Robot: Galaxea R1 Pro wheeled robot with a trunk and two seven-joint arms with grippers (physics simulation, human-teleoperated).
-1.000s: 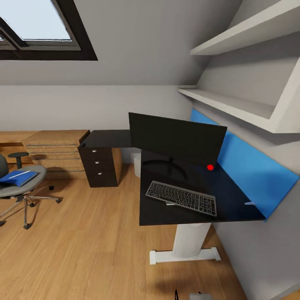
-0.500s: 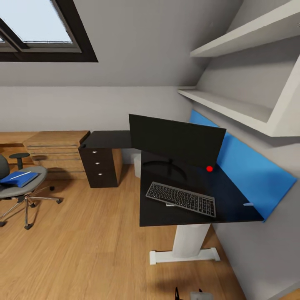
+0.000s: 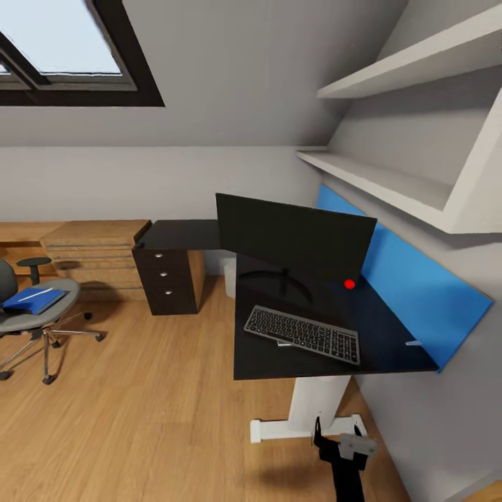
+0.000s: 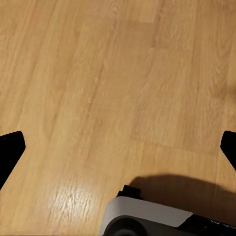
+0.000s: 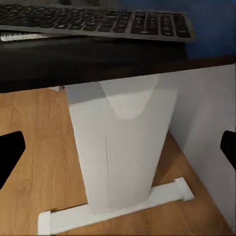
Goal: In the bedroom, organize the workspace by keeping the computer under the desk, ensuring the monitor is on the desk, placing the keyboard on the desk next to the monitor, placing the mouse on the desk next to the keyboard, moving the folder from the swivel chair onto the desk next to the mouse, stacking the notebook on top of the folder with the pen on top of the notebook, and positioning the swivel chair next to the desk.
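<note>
Desk [image 3: 390, 348]: black top on a white pedestal, at 4 o'clock in the head view, set against a blue wall panel.
Monitor [image 3: 293, 237]: standing on the desk, screen dark; long axis runs 10 to 4 o'clock. This step is judged done.
Keyboard [image 3: 303, 333]: lying flat on the desk just in front of the monitor, long axis roughly parallel to it, 10 to 4 o'clock. Judged done. Something thin shows under its near edge; cannot tell what.
Mouse: a small red spot [image 3: 349, 284] sits on the desk at the monitor's right end; cannot tell whether it is the mouse.
Folder [image 3: 33, 300]: blue, on the seat of the swivel chair [image 3: 28, 317] at 9 o'clock, well apart from the desk. A thin white item lies on it, possibly the pen; too small to confirm.
Notebook, computer: not identified.
Remaining, as judged: folder to desk, notebook and pen stacked, chair brought beside the desk.
Right gripper [image 3: 338, 446]: at 5 o'clock in the head view, low before the pedestal; its wrist view faces the pedestal and the keyboard's edge above. Jaws wide apart, nothing between them.
Left gripper [image 4: 118, 147]: over bare wooden floor; jaws wide apart, holding nothing.
</note>
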